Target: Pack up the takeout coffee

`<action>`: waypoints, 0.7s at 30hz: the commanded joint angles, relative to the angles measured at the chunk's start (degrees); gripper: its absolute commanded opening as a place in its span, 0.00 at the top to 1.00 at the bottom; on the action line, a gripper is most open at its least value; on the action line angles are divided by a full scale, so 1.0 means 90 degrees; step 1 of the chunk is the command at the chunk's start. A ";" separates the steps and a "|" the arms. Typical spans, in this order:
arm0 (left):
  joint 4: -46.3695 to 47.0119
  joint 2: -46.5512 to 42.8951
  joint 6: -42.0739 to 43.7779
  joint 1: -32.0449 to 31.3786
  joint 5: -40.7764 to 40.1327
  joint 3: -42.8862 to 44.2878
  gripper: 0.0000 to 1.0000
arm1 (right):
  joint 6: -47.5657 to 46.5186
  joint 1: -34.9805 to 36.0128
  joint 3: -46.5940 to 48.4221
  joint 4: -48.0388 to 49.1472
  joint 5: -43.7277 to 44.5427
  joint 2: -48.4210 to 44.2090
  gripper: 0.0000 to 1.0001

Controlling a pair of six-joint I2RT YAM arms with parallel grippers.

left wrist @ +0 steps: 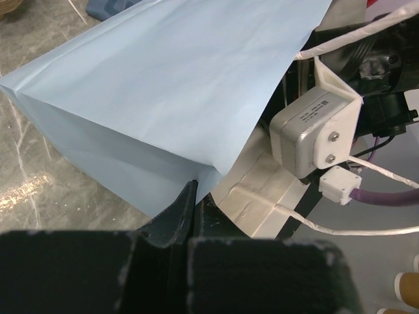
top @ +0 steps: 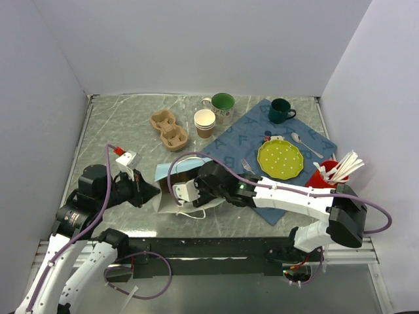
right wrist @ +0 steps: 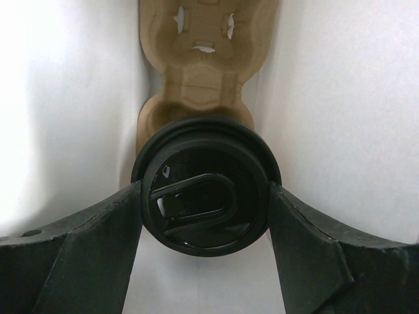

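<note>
**Right gripper** point(right wrist: 205, 191), seen by its own wrist camera. Its two dark fingers point(right wrist: 98, 255) lie against opposite sides of the round black lid of the takeout coffee point(right wrist: 203, 170) and clasp it. The cup body is hidden behind the lid. White walls close in on both sides. Beyond the lid lies a brown pulp carrier point(right wrist: 200, 65), and whether the cup sits in its nearest well cannot be told.

**Top view.** This view supplies the setting that the wrist view lacks. The white walls are the inside of a pale blue paper bag point(top: 169, 171) standing upright on the table point(top: 111, 131). The right arm reaches into its mouth, so the coffee and the right fingers are hidden from above.

**Left gripper** point(top: 149, 191). It meets the bag's left edge. Only the left wrist view shows that its fingers are pressed together on the bag's corner, with the paper pinched between them.

**Other objects, top view only.** These are a second pulp carrier point(top: 169, 129), a stack of lidless paper cups point(top: 205, 122), a green-lined mug point(top: 222, 104), a dark green mug point(top: 281, 110), and a dotted plate point(top: 280, 159) on a blue cloth point(top: 239, 140).

**Writing.** The cloth carries dark blue capital letters, among them an "A" and an "F". The box of the right wrist camera point(left wrist: 314, 134), seen from the left wrist, bears print too small to read.
</note>
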 commanded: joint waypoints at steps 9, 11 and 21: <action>0.0019 -0.0018 0.0257 0.0002 0.0445 0.0075 0.99 | -0.0011 -0.0083 0.0132 0.0246 -0.0292 0.0239 0.46; 0.0019 -0.0038 0.0248 0.0002 0.0455 0.0056 0.99 | 0.0009 -0.0093 0.0152 0.0217 -0.0312 0.0268 0.46; 0.0019 -0.0067 0.0218 0.0002 0.0406 0.0055 0.99 | 0.0107 -0.0122 0.0308 0.0079 -0.0098 0.0278 0.47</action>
